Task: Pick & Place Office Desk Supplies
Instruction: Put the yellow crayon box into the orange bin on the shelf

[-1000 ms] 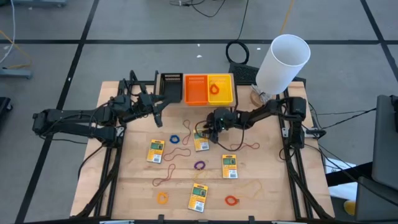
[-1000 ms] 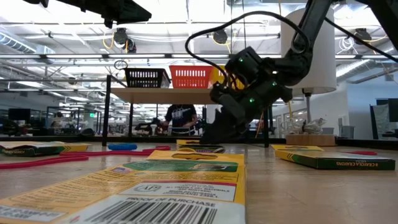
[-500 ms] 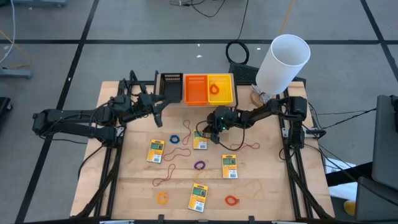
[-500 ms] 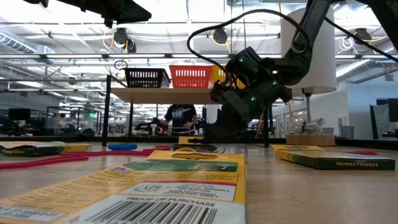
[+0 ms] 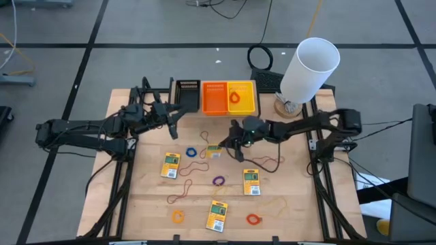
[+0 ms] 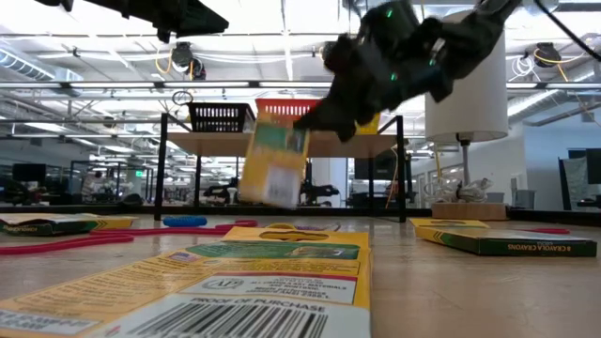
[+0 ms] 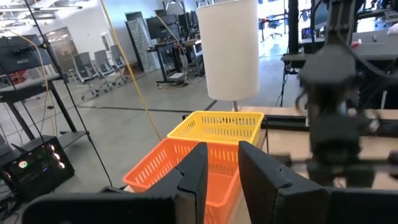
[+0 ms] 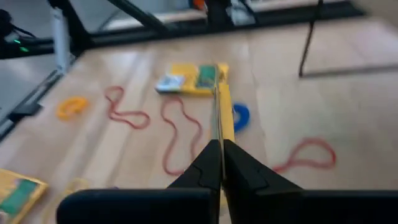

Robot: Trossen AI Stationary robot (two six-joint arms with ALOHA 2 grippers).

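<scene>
Four flat yellow packs show. Three lie flat on the wooden table (image 5: pixel 150 204): one at the left (image 5: pixel 170 165), one at the right (image 5: pixel 252 181), one near the front edge (image 5: pixel 218 215). The fourth pack (image 6: pixel 274 160) hangs above the table's middle, with my right gripper (image 8: pixel 221 146) shut on it. Rubber bands lie scattered, among them a blue one (image 5: pixel 193 151), a purple one (image 5: pixel 218 181) and a red one (image 5: pixel 253 219). My left gripper (image 7: pixel 221 168) waits open and level at the far left, near the black bin (image 5: pixel 187 95). My right gripper pinches the yellow pack's upper edge (image 8: pixel 219 127) between its two fingers. The fingers come from the table's right, slanting a little downward. The pack hangs below them on edge, tilted, and is lifted clear of the table (image 6: pixel 274 178).
The black bin, an orange bin (image 5: pixel 214 97) and a yellow bin (image 5: pixel 242 97) with a red band inside stand in a row at the far edge. A big white cylinder (image 5: pixel 310 68) stands at the far right. Long red and brown bands (image 5: pixel 269 160) lie near the right pack.
My right gripper has risen from the table's middle with the yellow pack and rolled somewhat. The pack lay flat on the table before. It now hangs on edge below the fingers, lifted clear.
</scene>
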